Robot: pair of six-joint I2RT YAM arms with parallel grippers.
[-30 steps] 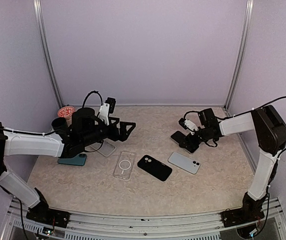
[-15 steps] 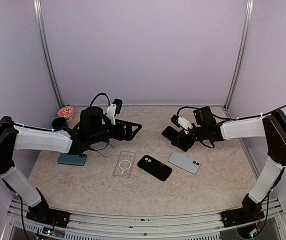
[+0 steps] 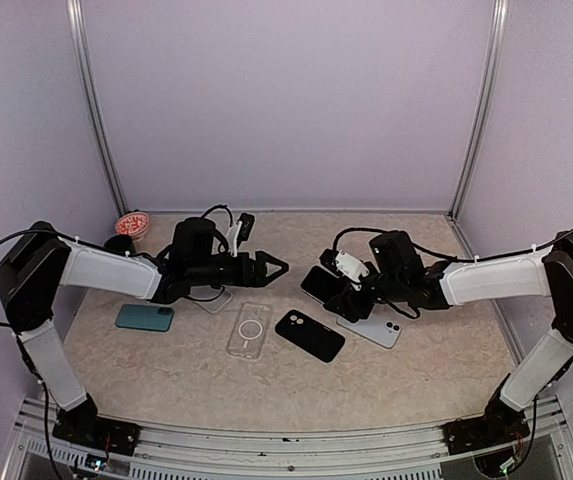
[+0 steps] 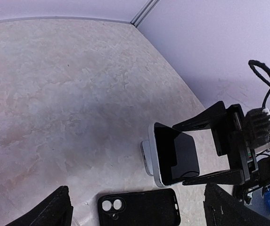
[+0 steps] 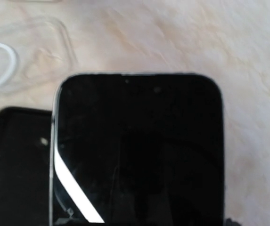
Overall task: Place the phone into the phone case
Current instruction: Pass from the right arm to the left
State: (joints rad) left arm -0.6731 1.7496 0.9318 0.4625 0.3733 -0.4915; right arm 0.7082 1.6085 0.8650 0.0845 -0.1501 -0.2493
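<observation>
My right gripper [image 3: 332,288] is shut on a silver-edged phone [image 3: 322,283] with a dark screen and holds it tilted above the table, just right of and above the black phone case [image 3: 309,335]. In the right wrist view the phone [image 5: 137,150] fills the frame, with the black case [image 5: 17,165] at lower left. My left gripper [image 3: 269,267] is open and empty, pointing right toward the phone. In the left wrist view its fingers [image 4: 59,207] frame the black case [image 4: 139,207] and the held phone [image 4: 175,153].
A clear case [image 3: 249,330] with a white ring lies left of the black case. A pale blue phone [image 3: 369,325] lies under the right gripper. A teal phone [image 3: 146,317] and another clear case [image 3: 212,297] lie by the left arm. A red cup [image 3: 131,225] stands at the back left.
My right gripper has carried the phone left toward the table's middle, near the black case. My left gripper has reached further right toward it, still open.
</observation>
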